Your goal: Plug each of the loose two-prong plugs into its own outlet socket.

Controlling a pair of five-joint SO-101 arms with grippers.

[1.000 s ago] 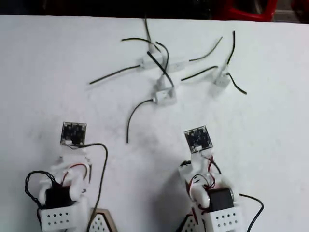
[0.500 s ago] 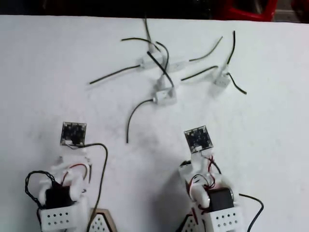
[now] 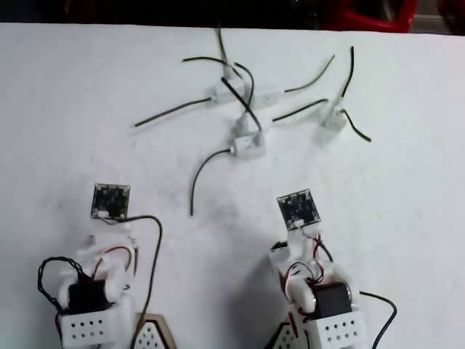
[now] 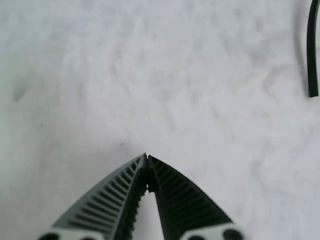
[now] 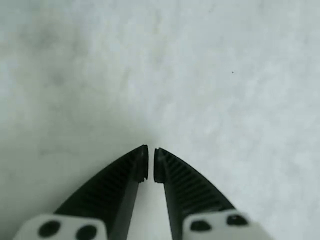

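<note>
plugs (image 3: pixel 248 143) barely distinct against the white table (image 3: pixel 73 109).

One white counter (image 3: pixel 407 218) carries everything. Two arms stand at its near edge, the left arm (image 3: pixel 91 294) and the right arm (image 3: pixel 320 291). Each ends in one claw, so two in all: the left claw (image 4: pixel 146 159) and the right claw (image 5: pixel 151 155). Each arm carries one black circuit board (image 3: pixel 111 201) (image 3: pixel 298 209), making two.

Farther back lie small white connector bodies (image 3: pixel 248 143). Five can be made out, the others at (image 3: pixel 221 93), (image 3: pixel 234 71), (image 3: pixel 272 94) and (image 3: pixel 333 118). Plugs cannot be told from sockets, and white on white leaves the count unsure. Roughly ten black wire tails (image 3: pixel 171 111) stick out of them. One red object (image 3: pixel 370 13) sits beyond the far edge.
</note>
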